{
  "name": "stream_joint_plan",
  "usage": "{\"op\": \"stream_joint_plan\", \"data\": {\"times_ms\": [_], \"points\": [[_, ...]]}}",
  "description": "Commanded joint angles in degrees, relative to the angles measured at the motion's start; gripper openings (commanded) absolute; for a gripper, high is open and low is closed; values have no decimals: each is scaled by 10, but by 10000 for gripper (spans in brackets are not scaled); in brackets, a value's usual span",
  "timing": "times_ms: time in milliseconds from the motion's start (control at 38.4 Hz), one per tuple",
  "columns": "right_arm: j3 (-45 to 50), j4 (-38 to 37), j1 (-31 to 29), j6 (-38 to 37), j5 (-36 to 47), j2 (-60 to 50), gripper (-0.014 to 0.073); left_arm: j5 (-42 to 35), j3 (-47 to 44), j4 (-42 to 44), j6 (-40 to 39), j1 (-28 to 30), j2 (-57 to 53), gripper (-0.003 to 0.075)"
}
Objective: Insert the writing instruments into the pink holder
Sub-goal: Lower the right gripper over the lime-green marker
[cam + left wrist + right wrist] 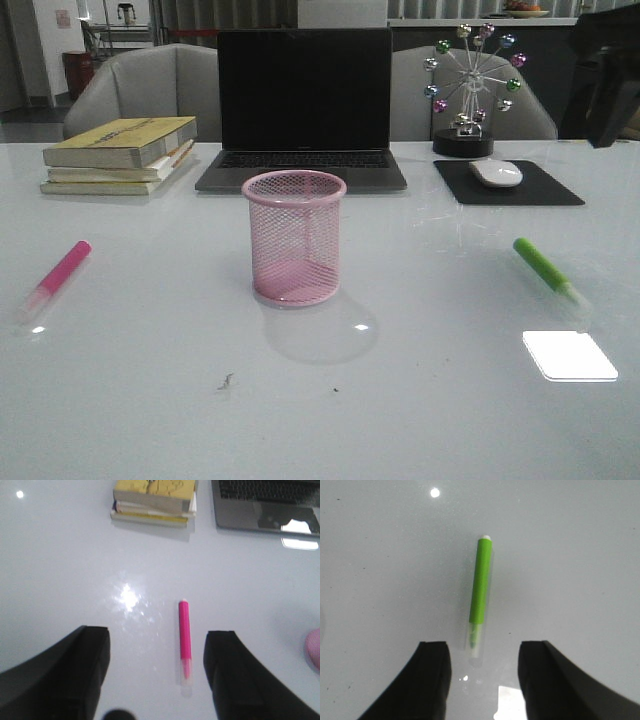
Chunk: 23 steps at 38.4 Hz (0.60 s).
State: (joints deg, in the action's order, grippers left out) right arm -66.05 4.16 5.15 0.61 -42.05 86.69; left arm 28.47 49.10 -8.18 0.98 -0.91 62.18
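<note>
The pink mesh holder (294,237) stands upright and empty at the table's middle; its edge (314,649) shows in the left wrist view. A hot pink highlighter (56,279) lies flat on the left of the table, clear cap toward the front. My left gripper (157,667) hovers open above it, the marker (184,640) lying between the fingers, nearer one. A green highlighter (546,269) lies flat on the right. My right gripper (482,672) is open above it, the marker's (480,593) capped end between the fingertips. Only part of my right gripper shows in the front view.
A stack of books (120,153) sits at the back left, a laptop (303,105) behind the holder, a mouse on a black pad (497,175) and a ball ornament (466,90) at the back right. A bright light reflection (569,354) lies near the green marker.
</note>
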Motion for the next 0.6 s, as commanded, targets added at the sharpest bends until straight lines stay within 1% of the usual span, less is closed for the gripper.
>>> {"op": "stream_joint_plan", "data": {"times_ms": [0, 78, 182, 364, 573], "points": [[-60, 2, -3, 5, -12, 29, 437, 21, 34, -19, -3, -2, 18, 476], [-99, 2, -3, 5, -50, 69, 437, 68, 48, -19, -3, -2, 37, 476], [-144, 2, -3, 5, -87, 113, 437, 95, 61, -19, -3, -2, 52, 476], [-215, 2, -3, 5, -133, 176, 437, 102, 71, -19, -3, -2, 56, 476], [-263, 2, -3, 5, -162, 241, 437, 102, 80, -19, -3, -2, 56, 476]]}}
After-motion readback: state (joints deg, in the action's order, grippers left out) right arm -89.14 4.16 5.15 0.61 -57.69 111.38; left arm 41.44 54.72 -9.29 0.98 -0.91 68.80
